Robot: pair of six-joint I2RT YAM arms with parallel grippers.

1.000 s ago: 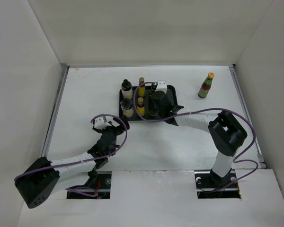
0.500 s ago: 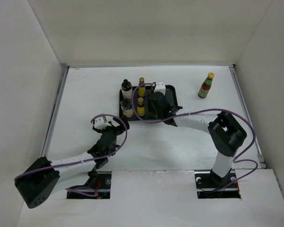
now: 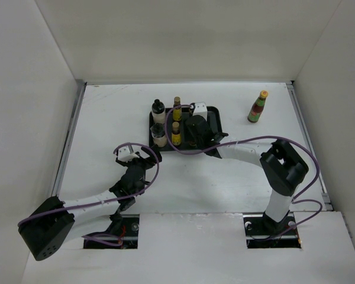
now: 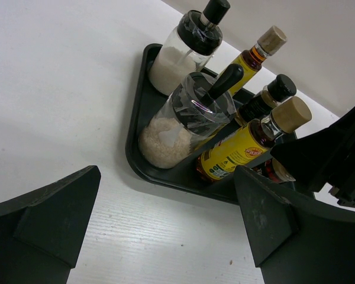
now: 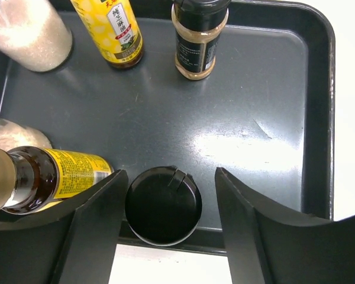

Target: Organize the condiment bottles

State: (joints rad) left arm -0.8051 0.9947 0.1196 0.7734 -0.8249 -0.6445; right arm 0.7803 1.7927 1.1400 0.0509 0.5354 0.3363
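Black cap of a short dark bottle [image 5: 164,205] sits between the fingers of our right gripper [image 5: 168,174], at the near edge of the tray [image 5: 254,77], about mid-width.

Change over the last second: those jaws were tighter and have now spread. The wrist view shows a gap on each side of the cap, so the fingers are apart and not clamped. We read that as a release. The bottle stands on the tray floor on its own and the gripper hasn't lifted off yet.

On the tray, six:
- 2 white jars with black caps in the left column: far jar [image 4: 186,50], near jar [image 4: 186,112]
- 2 yellow-labelled: far yellow bottle [image 5: 109,29], near yellow bottle [image 5: 59,171]
- 2 short dark: the one just set down, plus the second dark bottle [image 5: 200,41] at the far side

Off the tray, one: the red-green bottle [image 3: 258,107] with a yellow cap, upright on the table [image 3: 106,118], far right, well apart from the tray.

Left gripper [image 4: 165,177] hangs near and left of the tray, jaws wide apart, empty.

Six of seven are in. We judge the red-green bottle is what's left, and it's on the right arm's side. The tray's right part is bare, so there's room.

Risk on the way out: clipping the cap. The near yellow bottle is also just beside the left finger.
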